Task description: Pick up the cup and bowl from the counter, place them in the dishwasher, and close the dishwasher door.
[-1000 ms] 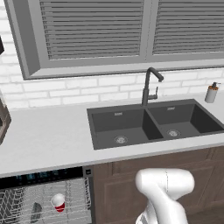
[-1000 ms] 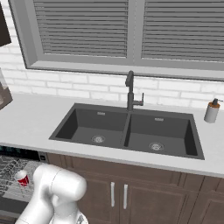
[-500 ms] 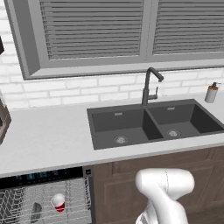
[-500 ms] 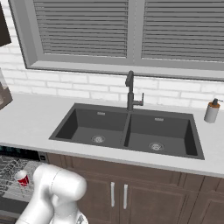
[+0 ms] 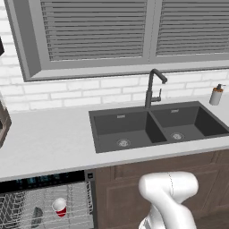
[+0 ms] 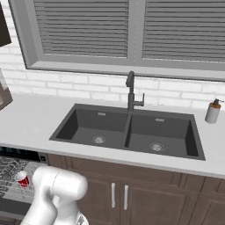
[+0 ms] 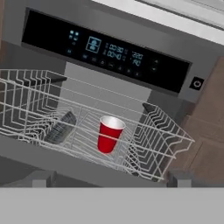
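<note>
The dishwasher (image 7: 105, 52) stands open under the counter (image 5: 44, 143), its wire rack (image 7: 26, 100) pulled out. The red cup (image 7: 108, 133) stands upright in the rack, also seen from the base as the cup (image 5: 59, 207) and the cup (image 6: 22, 179). Left of it the grey bowl (image 7: 61, 127) leans on its edge between the wires; the bowl (image 5: 37, 216) looks dark from the left base. The dark grey dishwasher door (image 7: 65, 162) lies lowered beneath the rack's front. My gripper (image 7: 111, 179) hovers in front of and above the rack, open wide, with nothing between its fingers.
A dark double sink (image 5: 152, 127) with a black faucet (image 5: 152, 87) is set in the counter to the right. A tan soap dispenser (image 5: 216, 95) stands at the far right. Brown cabinet doors (image 6: 118, 195) flank the dishwasher. My white arm (image 5: 167, 197) rises before them.
</note>
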Controlling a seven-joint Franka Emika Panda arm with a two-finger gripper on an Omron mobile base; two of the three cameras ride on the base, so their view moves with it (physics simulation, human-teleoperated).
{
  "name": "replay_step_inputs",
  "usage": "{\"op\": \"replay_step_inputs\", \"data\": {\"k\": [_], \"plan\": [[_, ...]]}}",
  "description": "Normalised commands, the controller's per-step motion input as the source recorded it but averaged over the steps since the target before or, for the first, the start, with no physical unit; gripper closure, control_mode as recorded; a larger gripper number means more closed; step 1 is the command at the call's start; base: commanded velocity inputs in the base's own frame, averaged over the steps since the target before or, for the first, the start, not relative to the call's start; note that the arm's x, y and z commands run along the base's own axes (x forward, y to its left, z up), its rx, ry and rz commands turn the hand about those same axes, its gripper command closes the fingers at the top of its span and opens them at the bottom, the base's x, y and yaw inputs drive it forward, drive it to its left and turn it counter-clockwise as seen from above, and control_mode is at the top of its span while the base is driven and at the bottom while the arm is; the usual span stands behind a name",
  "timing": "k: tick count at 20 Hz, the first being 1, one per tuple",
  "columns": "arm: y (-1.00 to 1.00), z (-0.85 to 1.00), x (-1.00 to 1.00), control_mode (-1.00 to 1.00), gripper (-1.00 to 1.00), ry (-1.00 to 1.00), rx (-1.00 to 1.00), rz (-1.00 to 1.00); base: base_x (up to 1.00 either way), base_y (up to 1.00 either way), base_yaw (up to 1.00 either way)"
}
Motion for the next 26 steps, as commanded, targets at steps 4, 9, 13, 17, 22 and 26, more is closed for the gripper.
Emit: {"op": "replay_step_inputs", "data": {"k": [4,9,13,17,22,26], "plan": [[0.32,-0.27,0.00,-1.00,-1.00,-0.04,0.00,0.00,0.00,0.00,0.00],[0.09,-0.77,-0.10,-1.00,-1.00,-0.07,0.00,-0.01,0.00,0.00,0.00],[0.44,-0.26,-0.58,-1.00,-1.00,-0.18,0.00,0.00,0.00,0.00,0.00],[0.54,-0.42,-0.09,-1.00,-1.00,-0.12,-0.01,0.00,0.00,0.00,0.00],[0.35,-0.77,0.20,-1.00,-1.00,-0.02,-0.05,0.00,0.00,0.00,0.00],[0.04,-1.00,0.30,-1.00,-1.00,0.00,-0.03,0.00,0.00,0.00,0.00]]}}
